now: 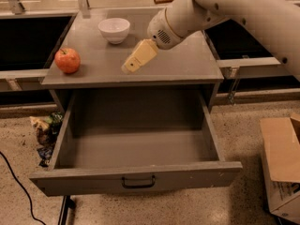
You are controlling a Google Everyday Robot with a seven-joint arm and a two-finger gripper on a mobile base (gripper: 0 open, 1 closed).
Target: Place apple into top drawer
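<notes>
Gripper [130, 67]: hangs over the cabinet top [183, 62], approx. centre-front, tilted down-left, tip near the front edge. Tan fingers [140, 55] wide open, nothing between them. Arm [234, 8] enters from upper right and crosses above the rear right of the top.

Apple [67, 60]: upright on the cabinet top, far left, close to the left and front edges. Well apart from the gripper; bare surface between the two.

Bowl [114, 30]: white, rear left of the top, behind the apple and apart from it.

Top drawer [136, 149]: pulled out fully toward the camera, interior bare. Front panel w/ dark bar handle [138, 182] at centre. Opening lies directly below the front edge of the top.

Floor: cardboard box [281, 158] right of the drawer, not touching; wrappers [46, 130] and a black cable [18, 186] at left
</notes>
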